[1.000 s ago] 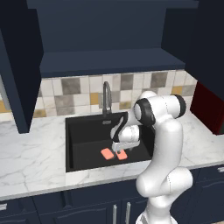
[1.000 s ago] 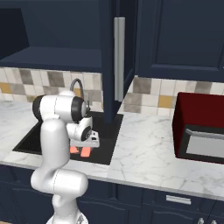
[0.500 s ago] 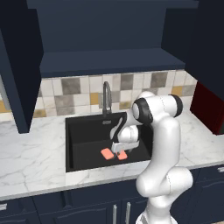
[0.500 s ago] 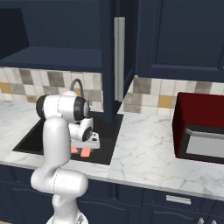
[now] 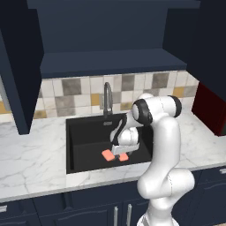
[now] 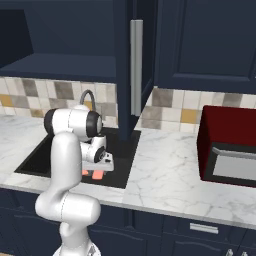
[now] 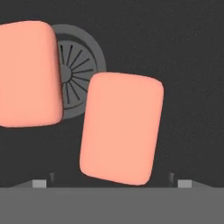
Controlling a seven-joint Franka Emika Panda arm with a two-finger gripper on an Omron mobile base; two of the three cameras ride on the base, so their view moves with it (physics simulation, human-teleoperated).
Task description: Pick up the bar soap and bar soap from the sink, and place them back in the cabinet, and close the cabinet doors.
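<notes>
claw [image 7: 112, 181] open (jaws wide), low over bar soap [image 7: 121, 127] in sink [image 5: 84, 145].

Two salmon-pink bar soaps, one [image 7: 121, 128] and another [image 7: 27, 74], lie flat on the black sink [image 7: 188, 65] floor, overlapping its drain.

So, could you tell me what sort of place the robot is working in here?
A rendered kitchen, it seems: a black sink with a curved faucet set in a marble counter, a tiled backsplash, and dark navy cabinets above and below.
</notes>
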